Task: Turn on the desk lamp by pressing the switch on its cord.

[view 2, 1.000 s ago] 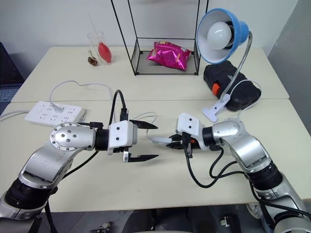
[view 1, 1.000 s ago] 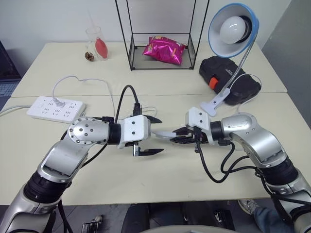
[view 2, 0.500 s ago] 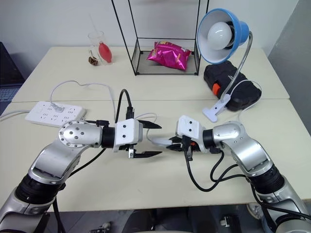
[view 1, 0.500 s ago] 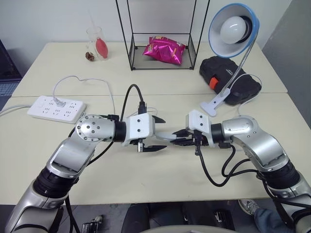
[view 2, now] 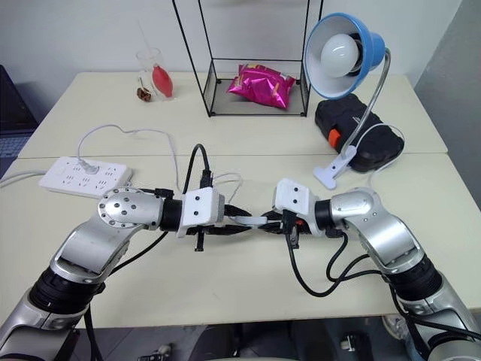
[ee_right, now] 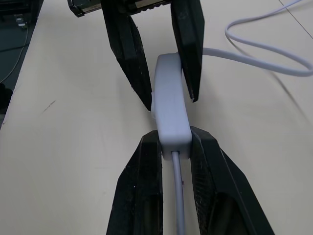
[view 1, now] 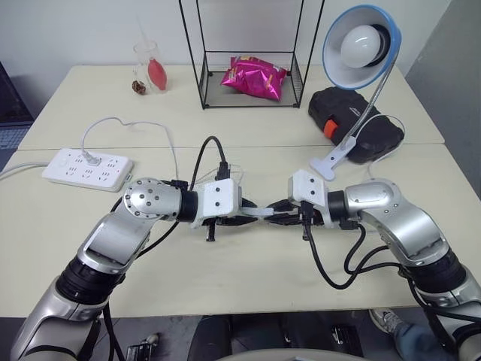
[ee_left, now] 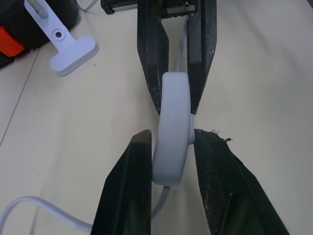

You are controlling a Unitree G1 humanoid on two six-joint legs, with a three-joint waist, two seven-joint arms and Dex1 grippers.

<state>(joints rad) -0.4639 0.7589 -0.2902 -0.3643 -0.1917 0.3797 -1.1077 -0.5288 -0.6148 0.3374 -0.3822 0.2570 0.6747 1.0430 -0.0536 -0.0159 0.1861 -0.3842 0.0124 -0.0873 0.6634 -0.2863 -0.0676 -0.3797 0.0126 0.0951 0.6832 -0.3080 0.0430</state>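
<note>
Above the middle of a beige table (view 1: 90,248), the left gripper (ee_left: 171,144) and right gripper (ee_right: 175,147) meet tip to tip, both clenched on the small white switch (view 1: 259,212). Its thin cord (ee_right: 264,54) trails across the table. The blue desk lamp (view 1: 359,37), bulb unlit, stands clipped at the far right.

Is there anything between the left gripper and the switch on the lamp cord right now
Nothing visible. The left gripper is shut directly on the switch, a finger on each side, while the right gripper clamps its other end. No object sits between fingers and switch. The desk lamp looks unlit.
</note>
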